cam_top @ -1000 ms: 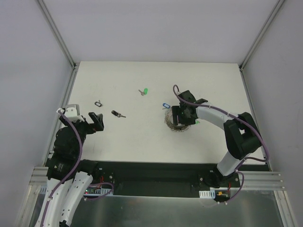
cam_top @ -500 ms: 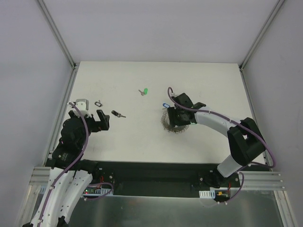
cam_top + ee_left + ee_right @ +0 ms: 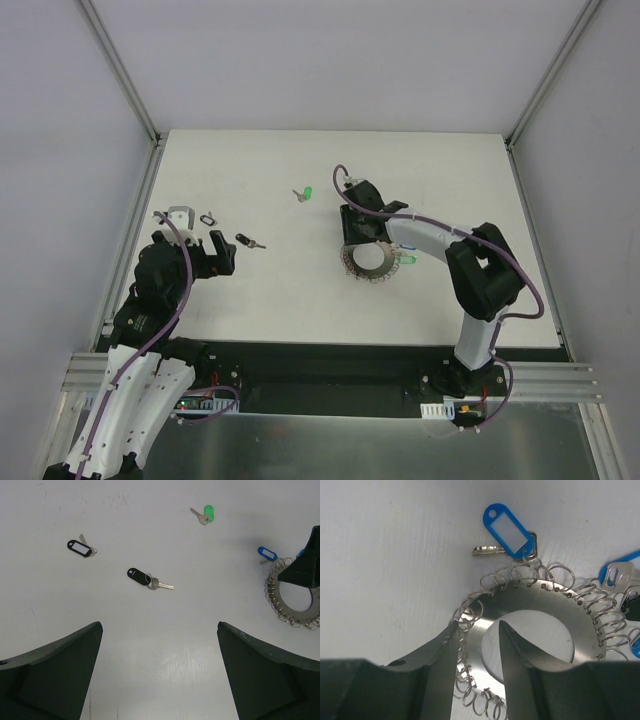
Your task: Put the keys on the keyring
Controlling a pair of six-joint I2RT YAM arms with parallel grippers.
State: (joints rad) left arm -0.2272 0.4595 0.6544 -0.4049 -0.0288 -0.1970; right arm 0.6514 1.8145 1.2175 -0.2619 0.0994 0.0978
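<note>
Low in the right wrist view, the right hand (image 3: 477, 630) is above the keyring (image 3: 545, 605). Its fingers are still moving above the ring's left edge, and neither reaches into the centre hole. They are not squeezing the band.

Just above the ring, at upper centre, lies the blue key (image 3: 507, 530). Its small loop touches the top coils, though I cannot tell if it is threaded on. Its white label panel carries no readable writing. More blue tags (image 3: 620, 567) sit at the ring's right edge.

At the left of the table (image 3: 450, 170), the left hand (image 3: 159, 630) hangs with fingers spread wide, holding nothing. Beyond it, towards the upper left, lie the black key (image 3: 142, 577) and a black tag (image 3: 80, 548) with a plain white label. The green key (image 3: 205, 514) lies at upper centre, apart from both hands.
</note>
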